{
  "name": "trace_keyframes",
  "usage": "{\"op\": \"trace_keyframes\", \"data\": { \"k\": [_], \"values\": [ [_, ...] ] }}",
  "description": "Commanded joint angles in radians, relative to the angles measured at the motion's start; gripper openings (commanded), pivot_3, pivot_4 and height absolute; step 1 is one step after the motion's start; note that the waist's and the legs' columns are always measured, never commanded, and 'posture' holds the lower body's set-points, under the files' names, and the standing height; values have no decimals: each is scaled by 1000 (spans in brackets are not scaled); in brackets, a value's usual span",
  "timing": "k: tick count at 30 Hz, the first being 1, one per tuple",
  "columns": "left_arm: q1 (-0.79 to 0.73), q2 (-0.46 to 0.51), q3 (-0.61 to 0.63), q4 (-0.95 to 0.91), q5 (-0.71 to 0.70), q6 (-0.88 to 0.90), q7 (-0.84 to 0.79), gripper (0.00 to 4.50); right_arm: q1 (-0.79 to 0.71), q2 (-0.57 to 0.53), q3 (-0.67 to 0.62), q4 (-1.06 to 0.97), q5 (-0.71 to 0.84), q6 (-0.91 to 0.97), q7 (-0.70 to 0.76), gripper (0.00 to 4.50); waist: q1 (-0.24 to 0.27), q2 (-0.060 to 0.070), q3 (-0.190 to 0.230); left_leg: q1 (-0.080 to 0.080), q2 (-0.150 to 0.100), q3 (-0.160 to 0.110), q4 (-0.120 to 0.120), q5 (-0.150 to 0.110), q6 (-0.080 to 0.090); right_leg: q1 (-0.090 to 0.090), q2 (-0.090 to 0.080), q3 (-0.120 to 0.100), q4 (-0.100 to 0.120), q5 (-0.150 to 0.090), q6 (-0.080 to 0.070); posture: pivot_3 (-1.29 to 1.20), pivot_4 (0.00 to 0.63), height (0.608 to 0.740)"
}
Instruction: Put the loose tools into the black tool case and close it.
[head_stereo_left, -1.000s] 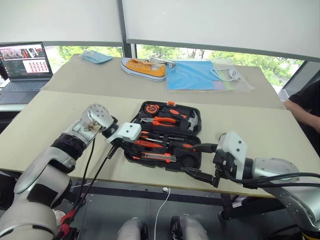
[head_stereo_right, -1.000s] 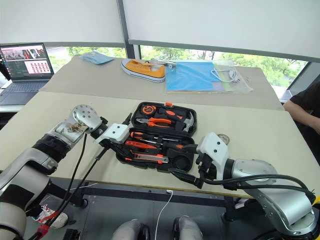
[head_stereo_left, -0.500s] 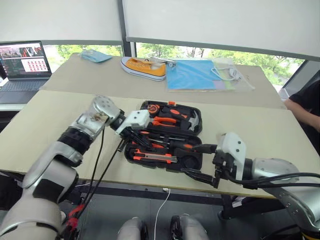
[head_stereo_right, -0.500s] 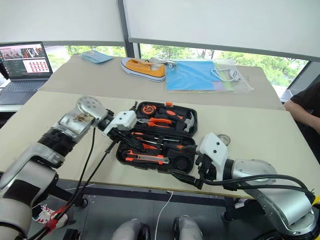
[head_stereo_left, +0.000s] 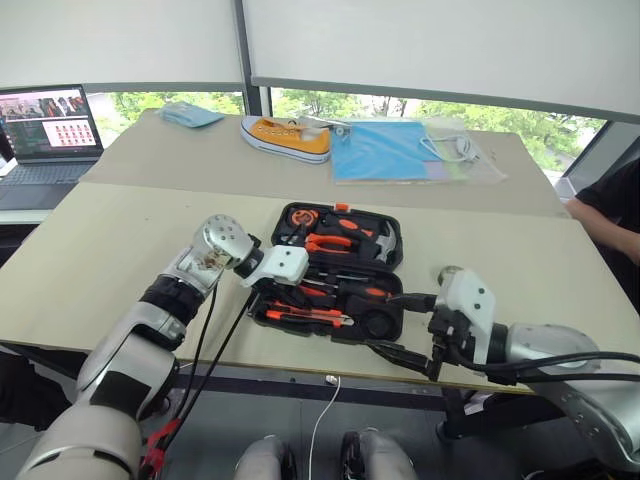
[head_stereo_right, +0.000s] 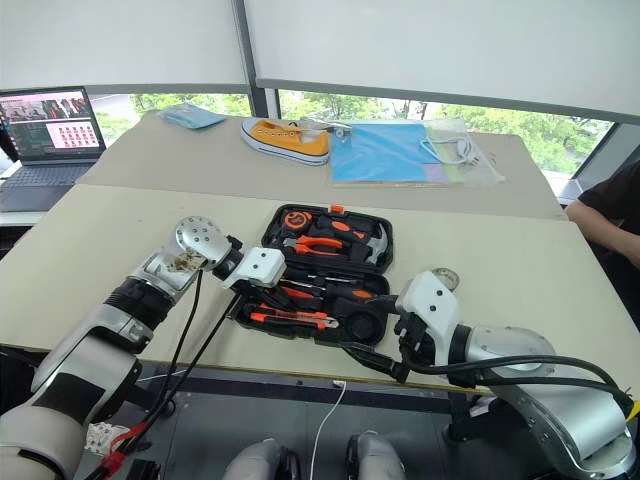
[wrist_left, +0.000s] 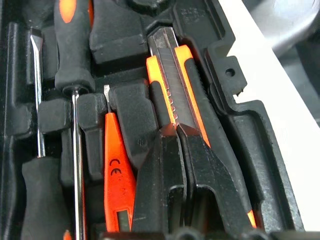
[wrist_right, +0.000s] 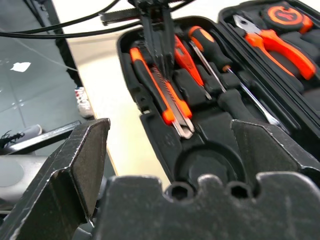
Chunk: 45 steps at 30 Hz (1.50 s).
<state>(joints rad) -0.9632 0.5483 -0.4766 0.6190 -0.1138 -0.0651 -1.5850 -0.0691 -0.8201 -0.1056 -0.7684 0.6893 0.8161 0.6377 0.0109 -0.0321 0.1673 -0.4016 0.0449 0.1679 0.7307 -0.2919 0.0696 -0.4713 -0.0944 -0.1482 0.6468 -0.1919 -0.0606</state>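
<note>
Two beige tables (head_stereo_left: 120, 240) stand end to end before wide windows (head_stereo_left: 420, 108) with white blinds (head_stereo_left: 440, 45) half down; green trees show outside in daylight.

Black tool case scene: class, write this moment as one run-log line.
case: black hinged plastic tool case open | left gripper: shut, tips on orange-black utility knife in recess | right gripper: open, near case edge | lid: not closed
</note>
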Motion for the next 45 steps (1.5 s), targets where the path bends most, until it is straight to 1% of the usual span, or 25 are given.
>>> {"op": "trace_keyframes", "data": {
  "k": [1,3,4,5,6,7,10,11,13,17,20,22,23,25,26,28,30,31,32,34,35,38,41,43,45],
  "values": [
    [-9,36,139,-108,-139,167,-28,1169,34,-47,-150,11,33,18,22,4500,0,0,0,-1,0,0,0,0,0,-1,1,0,0,0,0,0,150,718],
    [-2,50,202,-167,-197,266,-18,1776,51,-81,-202,62,26,25,44,4500,0,0,0,-1,0,0,0,0,0,-1,2,0,0,0,0,0,150,718],
    [2,52,234,-196,-224,317,-1,2215,50,-99,-210,102,5,18,53,4500,0,0,0,-1,0,0,0,0,0,-1,2,0,0,0,0,0,150,718],
    [6,52,258,-221,-245,356,17,2495,42,-114,-208,143,-18,6,61,4500,0,0,0,0,0,0,0,0,0,0,2,0,0,0,0,0,150,718],
    [12,51,279,-247,-261,387,33,2910,29,-126,-199,185,-40,-6,66,4500,1,0,0,0,0,0,0,0,0,0,1,0,0,0,0,0,150,718],
    [21,48,300,-274,-275,409,55,3208,4,-137,-177,239,-70,-22,67,4500,1,0,0,0,0,0,0,0,0,0,1,0,0,0,0,0,150,718],
    [51,21,360,-341,-306,443,134,4287,-85,-145,-98,387,-161,-67,65,4500,-2,0,0,2,0,0,0,0,0,2,1,1,0,0,0,0,150,718],
    [66,15,372,-369,-318,464,155,4443,-140,-137,-50,467,-203,-84,66,4500,-4,0,0,3,0,0,0,0,-1,2,1,2,0,0,0,0,150,718],
    [93,16,377,-412,-329,489,164,4443,-224,-122,32,598,-259,-110,94,4500,-8,0,0,3,0,1,0,1,-1,2,1,3,0,0,1,0,150,718],
    [133,45,361,-482,-333,531,155,4443,-335,-82,130,772,-345,-168,133,4500,-11,0,0,3,0,1,0,3,-4,1,2,2,1,0,0,0,150,718],
    [169,70,349,-524,-319,512,149,4443,-404,-51,178,886,-405,-226,154,4500,-17,1,1,3,1,1,-1,4,-6,1,2,2,1,0,0,0,150,718],
    [183,76,346,-535,-313,506,153,4500,-440,-33,202,945,-434,-260,174,3975,-19,2,1,3,1,1,-1,4,-6,1,2,2,1,0,0,0,150,718],
    [187,79,344,-538,-310,505,155,4500,-457,-22,213,972,-449,-278,182,3786,-20,2,1,3,1,1,-1,4,-6,1,2,2,1,0,0,0,150,718],
    [191,82,344,-541,-309,506,157,4500,-488,-1,228,1019,-474,-303,192,3080,-21,2,1,3,1,1,-1,4,-6,1,2,2,1,0,0,0,150,718],
    [192,82,344,-541,-309,507,159,4500,-499,8,233,1040,-486,-314,196,2801,-21,2,1,3,1,1,-1,4,-6,1,2,2,1,0,0,0,150,718],
    [194,83,343,-541,-304,503,162,4500,-515,22,240,1076,-507,-337,207,2022,-22,2,1,3,1,1,-1,4,-6,1,2,2,1,0,0,0,150,718],
    [197,87,337,-542,-296,494,158,4500,-523,30,242,1096,-521,-354,216,1421,-21,2,1,3,1,1,-1,4,-6,1,2,2,1,0,0,0,150,718],
    [199,90,334,-542,-293,491,154,4500,-527,33,240,1101,-526,-358,220,986,-22,2,1,3,1,1,-1,4,-6,1,2,2,1,0,0,0,150,718],
    [201,94,331,-543,-290,488,148,4500,-529,32,236,1099,-527,-360,228,650,-22,2,1,3,1,1,-1,4,-6,1,2,2,1,0,0,0,150,718],
    [206,105,325,-542,-283,481,133,4500,-523,21,215,1056,-502,-343,263,100,-23,2,1,3,1,1,-1,4,-6,1,2,2,1,0,0,0,150,718],
    [209,110,324,-540,-282,478,127,4500,-512,10,198,1001,-467,-321,300,23,-23,2,1,3,1,1,-1,4,-6,1,2,2,1,0,0,0,150,718],
    [215,128,322,-532,-278,474,107,4500,-460,-24,142,742,-303,-190,408,23,-22,5,2,2,1,1,-1,4,-6,0,2,3,1,0,0,0,150,718],
    [222,144,310,-534,-267,457,87,4500,-395,-50,125,513,-180,-80,455,23,-22,6,2,2,2,1,-1,4,-6,0,2,3,1,0,0,0,150,718],
    [223,148,302,-531,-256,439,80,4500,-357,-48,159,387,-163,-57,440,23,-21,6,2,3,2,1,-1,4,-7,0,2,2,1,0,0,0,150,718],
    [221,147,301,-527,-251,433,78,4500,-344,-25,205,326,-190,-52,397,23,-19,6,2,3,2,1,-1,4,-7,1,2,2,1,0,0,0,150,718]
  ]
}}
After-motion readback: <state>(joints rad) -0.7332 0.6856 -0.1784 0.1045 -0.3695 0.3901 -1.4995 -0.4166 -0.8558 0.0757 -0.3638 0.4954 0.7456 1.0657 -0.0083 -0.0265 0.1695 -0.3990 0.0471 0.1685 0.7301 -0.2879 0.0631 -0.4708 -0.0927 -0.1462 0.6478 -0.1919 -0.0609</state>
